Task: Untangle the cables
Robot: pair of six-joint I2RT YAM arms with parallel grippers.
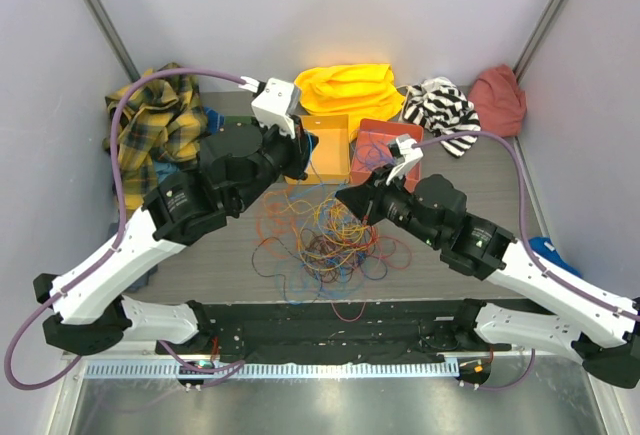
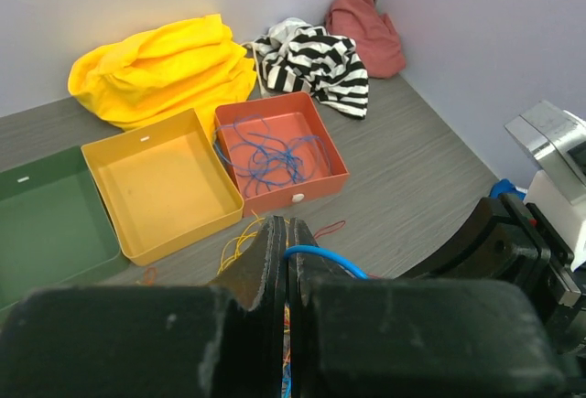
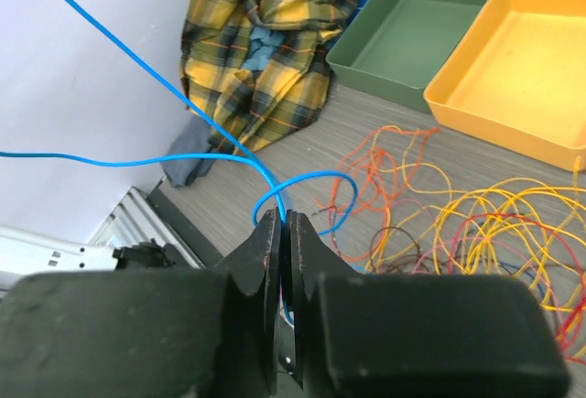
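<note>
1. The left gripper (image 2: 287,233) hangs just at the near side of the yellow tray (image 2: 137,133). Its jaws are pressed together on a blue cable (image 2: 325,255), which curls out of them to one side.
2. The right gripper (image 3: 279,224) is also on the near side of the yellow tray, a little toward the red tray (image 2: 293,199). Its jaws pinch blue cable too, with barely a slit between them. A small loop stands just above them, and two strands run off away from the yellow tray.
3. The other cables (image 1: 320,240) lie heaped on the table (image 2: 412,169) directly in front of the yellow tray, in orange, yellow, red and dark loops. A few blue ones lie inside the red tray, which touches the yellow tray's side.
4. The step in hand looks like drawing this blue cable out of the heap. Both grippers probably hold the same strand, though it cannot be traced from one to the other.
5. To do it well, raise it slowly, up and off the heap, with gentle tension between the two grips.
6. Watch the small loop at the right jaws, since a hard pull could cinch it into a knot. If the heap lifts too, ease off.
7. Lower the cable into the red tray before letting go, so that the tail falls inside.
</note>
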